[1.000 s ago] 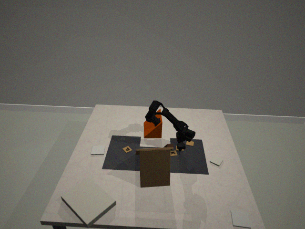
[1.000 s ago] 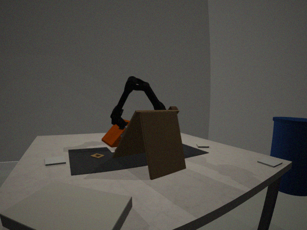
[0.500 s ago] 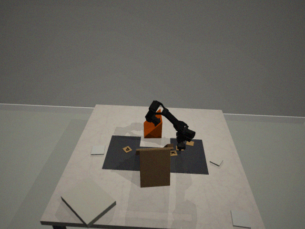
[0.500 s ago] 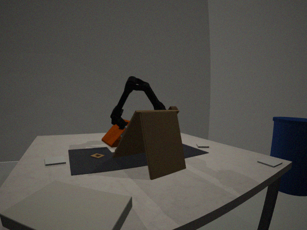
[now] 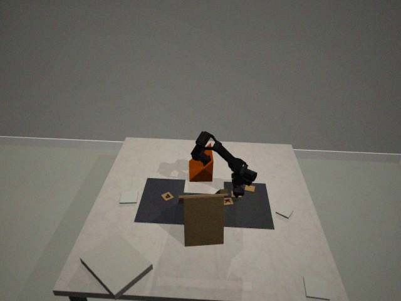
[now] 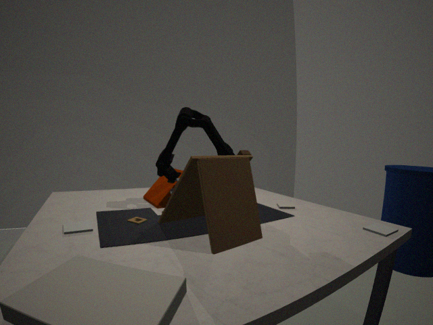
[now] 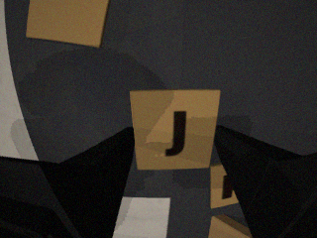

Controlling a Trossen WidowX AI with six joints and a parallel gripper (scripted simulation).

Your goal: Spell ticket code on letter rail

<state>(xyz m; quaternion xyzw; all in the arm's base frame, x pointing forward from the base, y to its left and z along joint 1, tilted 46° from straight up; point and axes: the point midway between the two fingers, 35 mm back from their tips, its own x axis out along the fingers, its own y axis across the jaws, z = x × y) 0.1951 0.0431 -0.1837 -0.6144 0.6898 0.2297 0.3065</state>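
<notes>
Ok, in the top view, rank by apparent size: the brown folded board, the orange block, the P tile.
1. Brown folded board, largest, though nearest the camera.
2. Orange block.
3. Tan square P tile, smallest.

- mat (image 5: 252, 210) on table (image 5: 265, 259), board (image 5: 203, 220) standing mid-mat
- P tile (image 5: 167, 195) left of board, K tile (image 5: 228, 200) right
- J tile (image 7: 174, 130) between gripper (image 5: 239, 193) fingers, above mat
- block (image 5: 201, 168) behind board

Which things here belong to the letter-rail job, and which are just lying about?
Belonging: J tile, gripped in the jaws; K tile; P tile; blank-faced tile; brown board.

Lying about: orange block, grey slabs, blue bin.
</notes>
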